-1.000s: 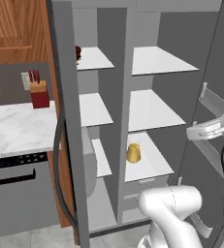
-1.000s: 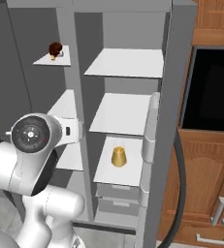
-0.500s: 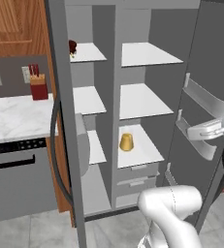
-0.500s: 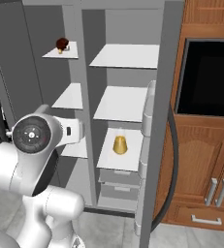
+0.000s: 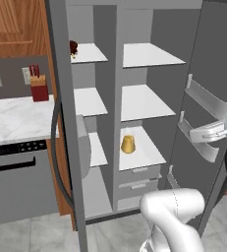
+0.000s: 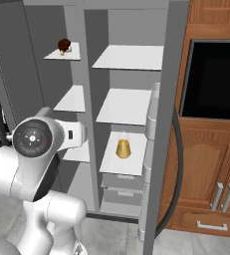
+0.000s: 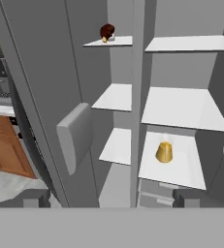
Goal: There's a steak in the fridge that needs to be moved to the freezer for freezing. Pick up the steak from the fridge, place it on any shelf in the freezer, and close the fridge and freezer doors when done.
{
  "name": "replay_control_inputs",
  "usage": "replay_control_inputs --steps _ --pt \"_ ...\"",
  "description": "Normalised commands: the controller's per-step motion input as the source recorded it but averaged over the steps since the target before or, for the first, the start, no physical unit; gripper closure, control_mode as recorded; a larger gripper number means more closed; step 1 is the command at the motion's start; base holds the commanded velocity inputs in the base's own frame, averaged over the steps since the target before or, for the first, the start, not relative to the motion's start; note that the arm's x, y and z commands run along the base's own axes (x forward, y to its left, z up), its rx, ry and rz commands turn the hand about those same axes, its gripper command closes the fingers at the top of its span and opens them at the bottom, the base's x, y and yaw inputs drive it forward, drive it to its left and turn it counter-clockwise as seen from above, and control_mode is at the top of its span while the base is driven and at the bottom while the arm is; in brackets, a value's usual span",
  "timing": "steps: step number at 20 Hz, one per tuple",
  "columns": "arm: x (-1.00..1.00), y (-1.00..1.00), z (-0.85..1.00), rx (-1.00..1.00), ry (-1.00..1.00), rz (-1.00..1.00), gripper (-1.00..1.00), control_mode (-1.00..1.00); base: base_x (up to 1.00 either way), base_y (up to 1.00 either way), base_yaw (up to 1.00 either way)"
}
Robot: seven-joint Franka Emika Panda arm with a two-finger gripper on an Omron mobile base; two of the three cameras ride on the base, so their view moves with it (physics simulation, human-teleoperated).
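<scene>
Both doors (image 5: 61, 123) stood open; steak (image 7: 106, 32) sat on the freezer (image 7: 116, 97) top shelf, freezing there; tool's state unclear.

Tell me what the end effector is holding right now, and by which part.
Nothing. The steak sits on the top freezer shelf, far from the end effector.

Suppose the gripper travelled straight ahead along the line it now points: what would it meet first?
Probably the grey divider between the freezer and the fridge, which sits mid-frame in the hand view. Depth is unclear; nothing nearer seems to block that line.
</scene>
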Motion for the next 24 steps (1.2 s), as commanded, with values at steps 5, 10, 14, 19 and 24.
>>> replay_control_inputs --steps 5,10,14,19,24 --pt "0.00 0.00 0.00 0.00 0.00 0.00 -1.00 1.00 -0.59 -0.03 0.00" --pt "0.00 0.00 0.00 0.00 0.00 0.00 -1.00 1.00 -0.21 0.00 0.00" --pt "0.00 0.00 0.00 0.00 0.00 0.00 -1.00 1.00 0.00 0.00 0.00" --pt "0.00 0.00 0.00 0.00 0.00 0.00 -1.00 1.00 -0.33 0.00 0.00" --pt "0.00 0.00 0.00 0.00 0.00 0.00 -1.00 1.00 -0.43 0.00 0.00"
